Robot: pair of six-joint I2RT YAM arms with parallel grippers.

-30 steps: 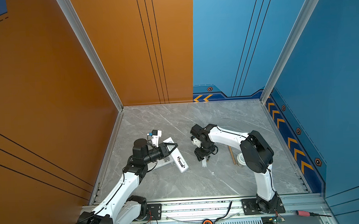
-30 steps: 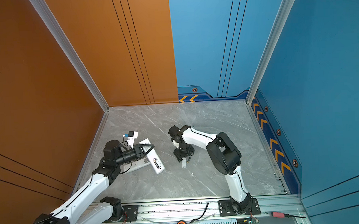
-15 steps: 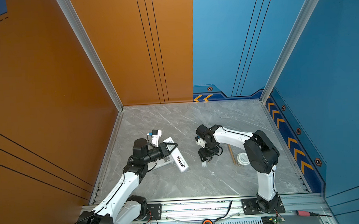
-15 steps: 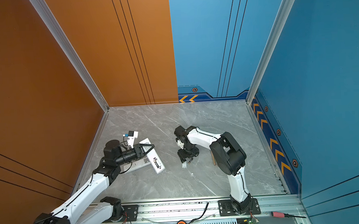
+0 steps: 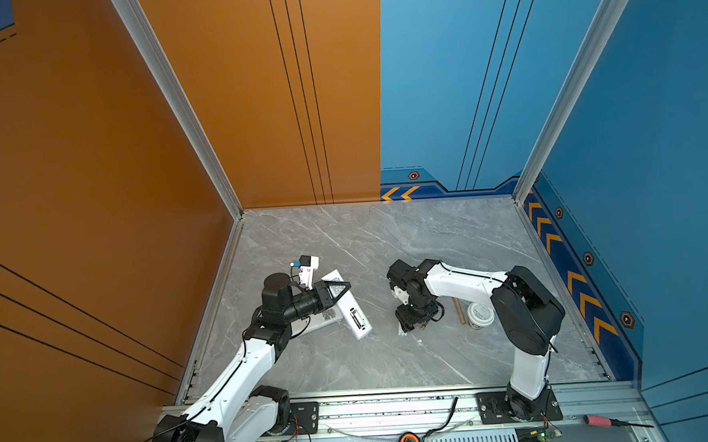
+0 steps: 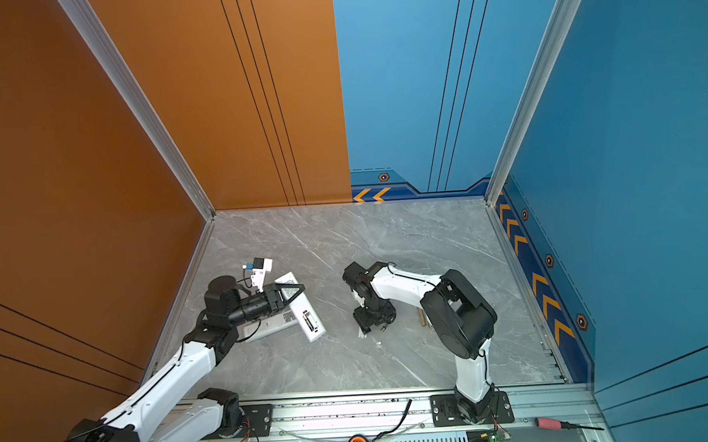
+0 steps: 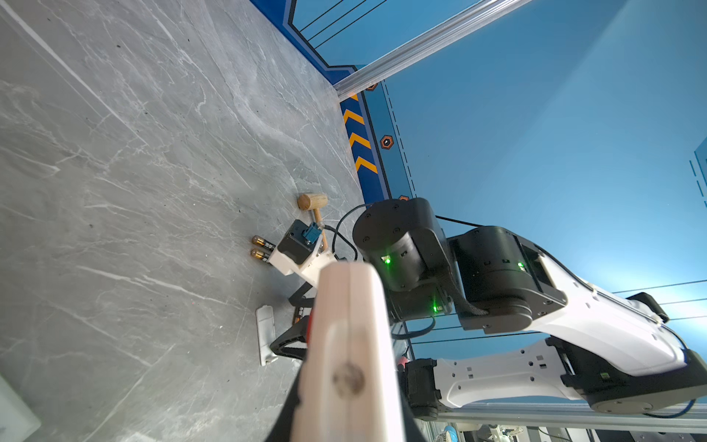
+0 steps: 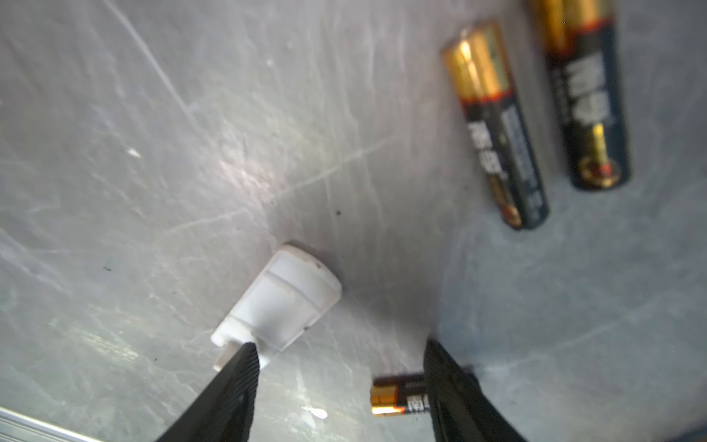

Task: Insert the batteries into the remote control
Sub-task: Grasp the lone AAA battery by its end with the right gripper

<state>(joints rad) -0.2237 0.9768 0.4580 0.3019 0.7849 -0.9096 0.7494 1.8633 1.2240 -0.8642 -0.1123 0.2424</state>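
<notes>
My left gripper (image 5: 340,288) is shut on the end of a white remote control (image 5: 354,317) whose battery bay faces up; in the left wrist view the remote (image 7: 346,344) fills the space between the jaws. My right gripper (image 8: 340,367) hangs open just above the table. One of the batteries (image 8: 396,394) lies by its finger, partly hidden behind it. A white battery cover (image 8: 279,302) lies at the other fingertip. Two more batteries (image 8: 497,126) lie side by side a little farther off, also in the left wrist view (image 7: 262,248).
A second white remote (image 5: 318,321) lies under the held one. A wooden mallet (image 7: 313,203) lies beyond the right gripper, its handle (image 5: 459,310) next to a white cup (image 5: 480,316). The orange wall is close on the left.
The right arm has swung its elbow to the right and its gripper has shifted slightly right and toward the front edge. The left arm and the remote have not moved.
</notes>
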